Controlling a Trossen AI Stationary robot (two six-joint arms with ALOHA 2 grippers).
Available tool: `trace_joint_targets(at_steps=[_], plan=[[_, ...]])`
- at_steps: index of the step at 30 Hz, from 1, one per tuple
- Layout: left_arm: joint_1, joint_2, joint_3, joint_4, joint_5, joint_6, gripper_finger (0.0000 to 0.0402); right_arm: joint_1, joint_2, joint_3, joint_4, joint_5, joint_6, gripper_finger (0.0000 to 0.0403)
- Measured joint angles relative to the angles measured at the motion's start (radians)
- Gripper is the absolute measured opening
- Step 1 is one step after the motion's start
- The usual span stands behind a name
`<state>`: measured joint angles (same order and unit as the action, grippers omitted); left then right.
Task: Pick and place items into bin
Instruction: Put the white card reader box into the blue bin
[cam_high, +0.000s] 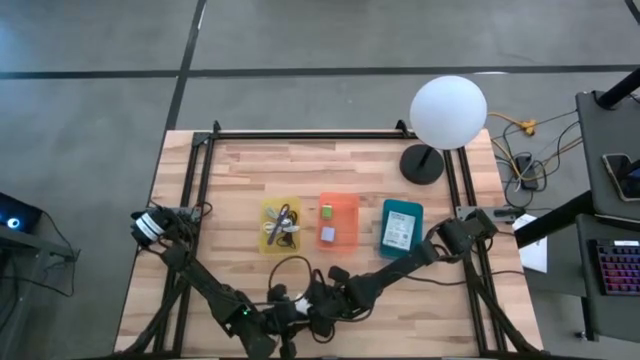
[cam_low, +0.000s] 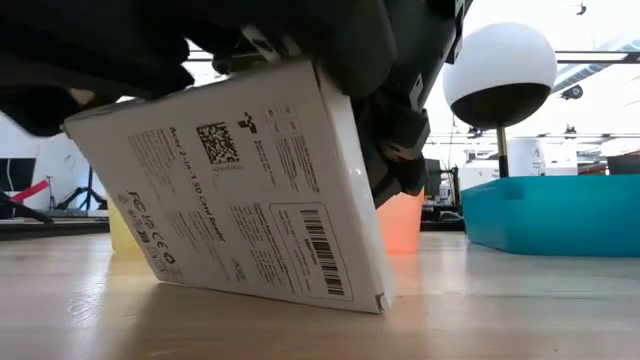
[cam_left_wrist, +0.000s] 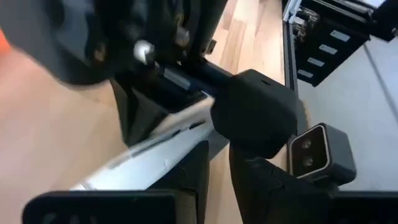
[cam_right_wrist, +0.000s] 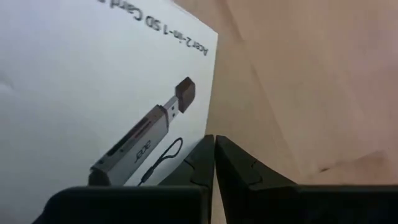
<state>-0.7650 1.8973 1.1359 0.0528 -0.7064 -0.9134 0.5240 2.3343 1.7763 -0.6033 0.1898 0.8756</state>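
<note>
A white rectangular box with dark print (cam_low: 240, 180) stands tilted at the table's near edge, its lower corner (cam_low: 382, 298) on the wood. Its front, showing a pictured card reader (cam_right_wrist: 93, 81), fills the left half of the right wrist view. My right gripper (cam_right_wrist: 214, 146) is shut beside the box's side edge. It also shows dark to the right of the box (cam_low: 395, 150). My left gripper (cam_left_wrist: 219, 177) is above the box's upper edge, whose white side (cam_left_wrist: 155, 152) runs behind it. Both grippers meet near the table's near edge (cam_high: 305, 300). My right gripper is shut, its fingertips (cam_right_wrist: 202, 155) right at the box's side edge (cam_right_wrist: 210, 118), coming along the printed front face. I cannot tell whether they touch the box. The box stands tilted, with one lower corner on the table.
Three bins sit mid-table: yellow (cam_high: 265, 245) with a cable and strap, orange (cam_high: 350, 245) with a green cube and a grey piece, teal (cam_high: 402, 205) with a white card. The white globe lamp (cam_high: 448, 112) stands at the far right. Black frame rails (cam_high: 200, 180) run along the sides.
</note>
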Motion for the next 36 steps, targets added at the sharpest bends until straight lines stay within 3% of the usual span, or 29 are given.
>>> trace_joint_targets(at_steps=[8,19,23,26,30,36], plan=[[0.020,0.002,-0.003,0.027,-0.089,0.196,0.0052,0.014,-0.043,0.001,0.027,-0.128,-0.052,0.0009],[0.022,-0.014,-0.016,0.013,-0.055,0.186,0.0052,0.014,-0.077,0.001,-0.029,-0.096,-0.063,0.0009],[0.013,-0.076,-0.012,-0.168,-0.048,0.072,0.0052,0.010,-0.077,-0.010,-0.033,-0.079,-0.042,0.0009],[0.012,-0.099,-0.023,-0.304,0.026,-0.058,0.0052,0.007,-0.076,-0.027,-0.022,-0.053,0.005,0.0009],[0.009,-0.085,-0.056,-0.282,0.135,-0.092,0.0052,-0.006,-0.058,-0.049,0.063,-0.080,0.055,0.0009],[-0.001,-0.060,-0.060,-0.331,0.167,-0.111,0.0052,-0.025,-0.032,-0.060,0.113,-0.082,0.094,0.0009]])
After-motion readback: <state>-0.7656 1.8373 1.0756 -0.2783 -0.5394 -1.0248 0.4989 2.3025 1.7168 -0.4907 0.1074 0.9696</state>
